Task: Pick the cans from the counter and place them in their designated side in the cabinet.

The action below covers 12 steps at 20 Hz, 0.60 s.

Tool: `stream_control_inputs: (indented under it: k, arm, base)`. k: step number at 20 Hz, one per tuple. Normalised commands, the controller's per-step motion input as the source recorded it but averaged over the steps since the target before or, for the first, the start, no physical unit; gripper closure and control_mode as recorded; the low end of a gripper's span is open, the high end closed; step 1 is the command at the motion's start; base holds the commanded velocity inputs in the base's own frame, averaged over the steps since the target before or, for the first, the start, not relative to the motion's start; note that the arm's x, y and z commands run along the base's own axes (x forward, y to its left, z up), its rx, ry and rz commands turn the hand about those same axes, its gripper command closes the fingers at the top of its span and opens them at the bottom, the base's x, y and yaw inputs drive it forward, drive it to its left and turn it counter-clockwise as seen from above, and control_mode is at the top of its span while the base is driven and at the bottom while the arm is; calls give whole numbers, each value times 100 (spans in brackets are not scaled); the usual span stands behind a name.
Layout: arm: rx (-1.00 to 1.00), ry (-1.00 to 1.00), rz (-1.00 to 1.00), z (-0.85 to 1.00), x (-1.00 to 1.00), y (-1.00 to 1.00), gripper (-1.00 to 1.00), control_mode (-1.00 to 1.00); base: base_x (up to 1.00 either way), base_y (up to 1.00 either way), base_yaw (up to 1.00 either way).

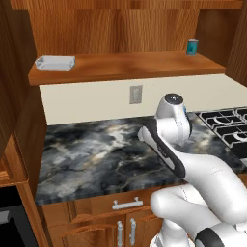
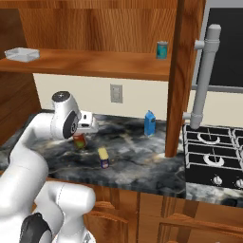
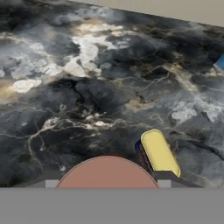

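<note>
The first can is being picked up. The red can (image 2: 79, 141) is seen held up above the dark counter (image 2: 137, 163), right under the white hand of the arm. In the hand view its round top is seen very big and close, between the two finger tips of the gripper (image 3: 107, 183). One jaw is seen on each side of the red can. The can is being held between the jaws. The can is already lifted.

The blue can (image 2: 103, 159) with the yellow top is seen just beside the red can, a little nearer the front edge of the counter. It is not touched by anything. A tall blue carton (image 2: 150, 123) is seen farther back, well apart from both cans.

Up above, the wooden shelf of the cabinet (image 2: 95, 64) is seen. A teal can (image 2: 162, 50) is kept at its right end, and a pale tray (image 2: 21, 54) at its left end.

Next, the hold on the red can must be kept. Then the can should be moved towards the shelf. After that it must be carried high, over the shelf edge, and set down on its proper side. Which side that is cannot be told here.
</note>
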Motion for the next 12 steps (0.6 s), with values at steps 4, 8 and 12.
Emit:
stream_control_inputs:
  k: [4,8,12]
  arm:
    - [0,0,0,31,-30,-27,100,-100]
    - [0,0,0,28,-31,-26,100,-100]
    - [0,-1,0,30,-29,-22,100,-100]
  base:
    - [0,0,0]
    - [0,0,0]
    - [0,0,0]
